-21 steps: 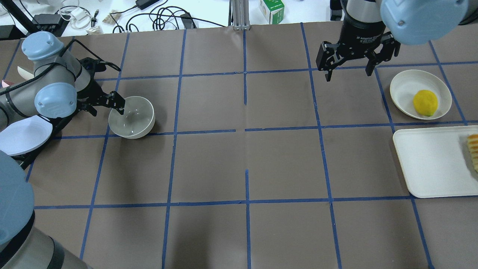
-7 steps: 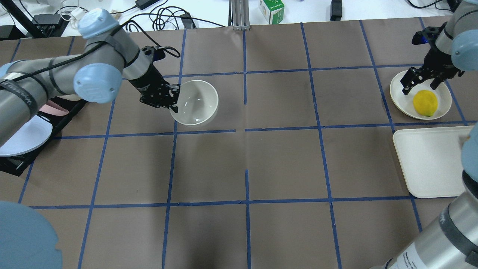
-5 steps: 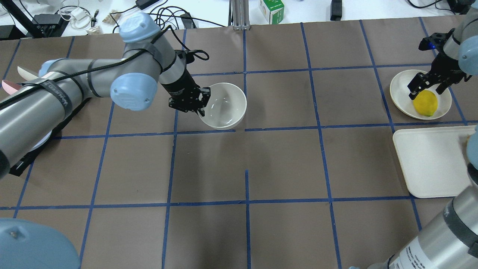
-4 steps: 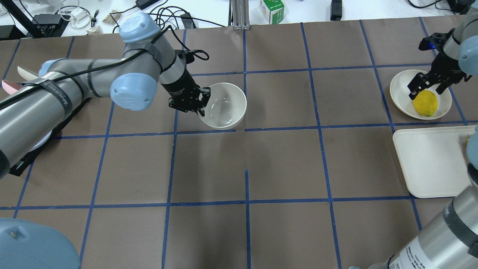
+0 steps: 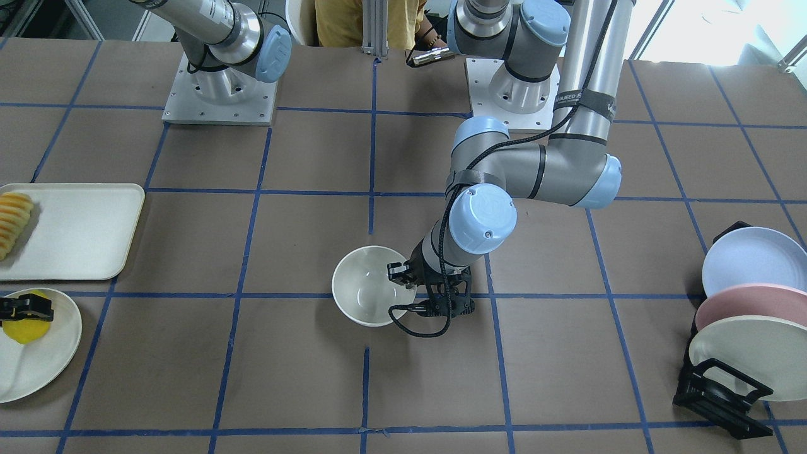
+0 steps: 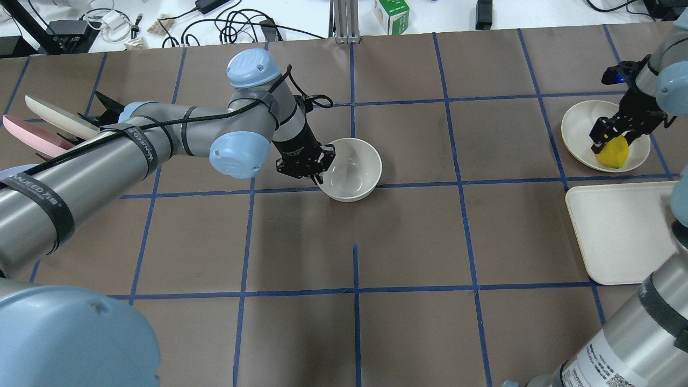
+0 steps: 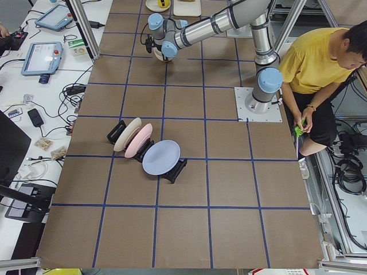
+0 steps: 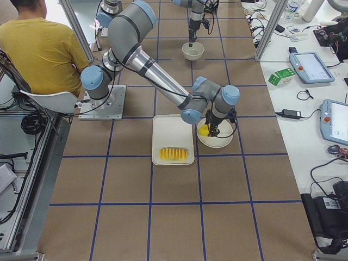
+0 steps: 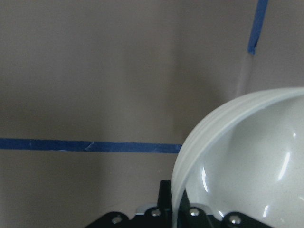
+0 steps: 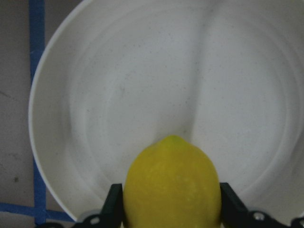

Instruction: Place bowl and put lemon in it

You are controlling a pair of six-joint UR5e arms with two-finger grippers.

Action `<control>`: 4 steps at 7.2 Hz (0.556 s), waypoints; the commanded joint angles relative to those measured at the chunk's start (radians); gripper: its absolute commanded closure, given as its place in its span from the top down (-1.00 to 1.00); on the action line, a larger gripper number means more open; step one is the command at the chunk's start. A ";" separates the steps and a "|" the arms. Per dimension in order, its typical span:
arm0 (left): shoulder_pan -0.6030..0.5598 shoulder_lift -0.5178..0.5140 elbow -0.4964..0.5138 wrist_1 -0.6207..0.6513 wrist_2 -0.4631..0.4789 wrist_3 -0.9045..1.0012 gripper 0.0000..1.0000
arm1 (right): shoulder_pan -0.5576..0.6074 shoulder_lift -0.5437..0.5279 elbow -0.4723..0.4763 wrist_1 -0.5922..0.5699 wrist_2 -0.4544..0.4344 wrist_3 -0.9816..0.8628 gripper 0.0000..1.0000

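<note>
Now the left gripper (image 6: 321, 173) clamps the bowl (image 6: 356, 167) by its near rim; lower it level before releasing. The right gripper (image 10: 168, 209) is closing on the lemon (image 10: 172, 185) between its jaws; lift straight.

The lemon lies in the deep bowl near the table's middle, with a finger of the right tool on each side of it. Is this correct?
No. The lemon lies on the flat plate, not in the deep bowl; the right wrist view shows this. A finger of the right tool is indeed on each side.
</note>
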 commanded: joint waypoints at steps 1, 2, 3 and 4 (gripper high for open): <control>0.003 0.014 0.012 0.047 -0.001 0.005 0.93 | 0.000 -0.024 -0.014 0.017 -0.004 0.005 -1.00; 0.044 0.043 0.034 0.035 0.023 0.087 0.97 | 0.007 -0.073 -0.018 0.085 -0.003 0.016 -1.00; 0.112 0.101 0.104 -0.105 0.096 0.233 1.00 | 0.023 -0.152 -0.017 0.188 0.009 0.087 -1.00; 0.156 0.158 0.178 -0.308 0.104 0.294 1.00 | 0.085 -0.259 -0.017 0.332 0.025 0.190 -1.00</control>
